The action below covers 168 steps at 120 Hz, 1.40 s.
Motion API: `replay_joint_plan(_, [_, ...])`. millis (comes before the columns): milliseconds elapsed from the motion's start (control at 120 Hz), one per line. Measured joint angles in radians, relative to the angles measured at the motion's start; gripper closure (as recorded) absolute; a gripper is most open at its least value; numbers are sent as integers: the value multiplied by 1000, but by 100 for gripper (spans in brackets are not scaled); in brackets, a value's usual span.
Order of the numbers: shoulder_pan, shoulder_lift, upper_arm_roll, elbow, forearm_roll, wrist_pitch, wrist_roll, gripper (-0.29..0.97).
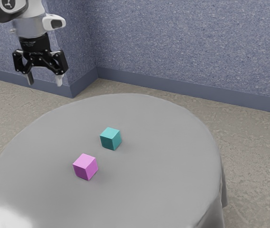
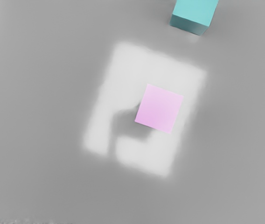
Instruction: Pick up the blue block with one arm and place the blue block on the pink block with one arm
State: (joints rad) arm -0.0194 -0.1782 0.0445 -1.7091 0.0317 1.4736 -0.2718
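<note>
A teal-blue block rests near the middle of the round grey table. The pink block sits a short way in front of it, toward the exterior view's left, and the two are apart. My black gripper hangs high above the table's far left edge, open, with nothing between its fingers. From the hand's camera the pink block lies inside a bright patch, and the blue block lies beyond it.
A grey cloth covers the table and drapes over its rim. A blue-grey wall with a dark baseboard runs behind, and a wall corner juts out close behind my gripper.
</note>
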Motion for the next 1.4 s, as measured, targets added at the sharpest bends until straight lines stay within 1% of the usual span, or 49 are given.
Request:
replay_joint_plan(133, [0, 6, 1, 3, 1, 16, -114, 0])
replay_joint_plan(183, [-3, 3, -1, 2, 12, 18, -151, 0])
replay_joint_plan(250, [-31, 28, -11, 4, 23, 16, -196, 0])
replay_joint_plan(333, [-70, 148, -32, 43, 35, 19, -247, 0])
replay_joint_plan(425, [-102, 297, -36, 76, 42, 68, -272, 0])
replay_joint_plan(492, [-73, 404, -36, 131, 45, 112, -279, 0])
replay_joint_plan(542, [-54, 463, -35, 151, 46, 149, -281, 0])
replay_joint_plan(675, [-36, 559, -32, 160, 38, 258, -287, 0])
replay_joint_plan(808, [-35, 539, -31, 25, 33, 430, -272, 0])
replay_joint_plan(900, [-33, 549, -31, 5, 36, 538, -235, 0])
replay_joint_plan(1008, [-21, 569, -31, 0, 28, 628, -187, 0])
replay_joint_plan(1175, [-4, 592, -31, -6, 21, 704, -106, 0])
replay_joint_plan(1267, [-3, 610, -31, -6, 21, 726, -57, 0])
replay_joint_plan(1400, [0, 649, -31, -2, -4, 746, 5, 0])
